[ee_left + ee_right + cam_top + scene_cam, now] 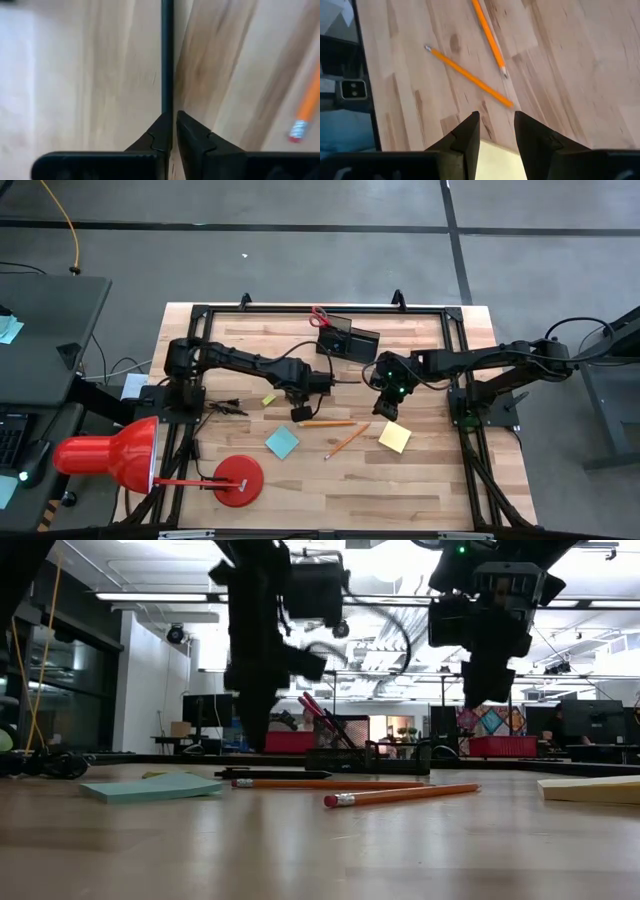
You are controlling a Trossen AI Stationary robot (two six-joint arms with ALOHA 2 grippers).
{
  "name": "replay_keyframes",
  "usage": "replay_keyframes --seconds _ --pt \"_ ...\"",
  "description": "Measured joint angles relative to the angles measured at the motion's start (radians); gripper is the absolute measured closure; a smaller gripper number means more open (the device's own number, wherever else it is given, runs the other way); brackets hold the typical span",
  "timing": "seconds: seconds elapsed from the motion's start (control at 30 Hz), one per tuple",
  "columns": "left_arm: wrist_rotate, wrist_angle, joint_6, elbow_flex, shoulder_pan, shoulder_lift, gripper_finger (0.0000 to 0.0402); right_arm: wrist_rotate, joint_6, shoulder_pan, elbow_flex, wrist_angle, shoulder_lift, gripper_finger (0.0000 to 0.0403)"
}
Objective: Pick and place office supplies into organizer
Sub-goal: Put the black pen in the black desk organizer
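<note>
A black pen (pixel 167 50) lies on the wood under my left gripper (pixel 173 117), which is shut and points down. In the low view the pen (pixel 275 774) rests flat on the table below the fingers. My right gripper (pixel 496 122) hangs open above the far edge of the yellow sticky pad (pixel 495 160), clear of it. Two orange pencils (pixel 325 423) (pixel 347 441) and the blue pad (pixel 282 442) lie between the arms. The black organizer (pixel 348 340) stands at the far edge with the red scissors (pixel 320 317) in it. A tiny yellow block (pixel 268 399) lies left of my left gripper (pixel 300 413).
A red desk lamp (pixel 110 455) with its round base (pixel 238 478) stands at the near left. A small black item (pixel 225 408) lies left of the yellow block. The black metal frame (pixel 455 330) runs around the table. Bare wood shows near the front edge.
</note>
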Motion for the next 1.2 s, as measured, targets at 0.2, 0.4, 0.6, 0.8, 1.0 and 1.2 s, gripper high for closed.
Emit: replay_keyframes --seconds 0.2,0.4,0.6,0.8,1.0,1.2 --pt "0.001 -0.066 0.058 0.004 0.002 -0.082 0.0325 0.008 -0.007 0.000 0.000 0.045 0.000 0.0290" --pt "0.051 -0.121 0.215 0.000 -0.004 -0.096 0.0272 -0.035 -0.053 0.007 0.000 0.097 0.000 0.0290" --pt "0.082 -0.089 0.189 0.001 -0.007 -0.088 0.0247 -0.061 -0.061 0.007 0.000 0.131 0.000 0.0290" --pt "0.076 -0.101 0.211 0.001 -0.006 -0.088 0.0243 -0.066 -0.017 0.013 0.000 0.245 0.000 0.0290" --pt "0.082 -0.115 0.157 0.001 -0.006 -0.088 0.0243 -0.058 -0.032 0.054 0.000 0.316 0.000 0.0290" --pt "0.076 -0.081 0.106 0.001 0.001 -0.069 0.0243 -0.053 -0.063 0.095 0.000 0.349 0.000 0.0290"
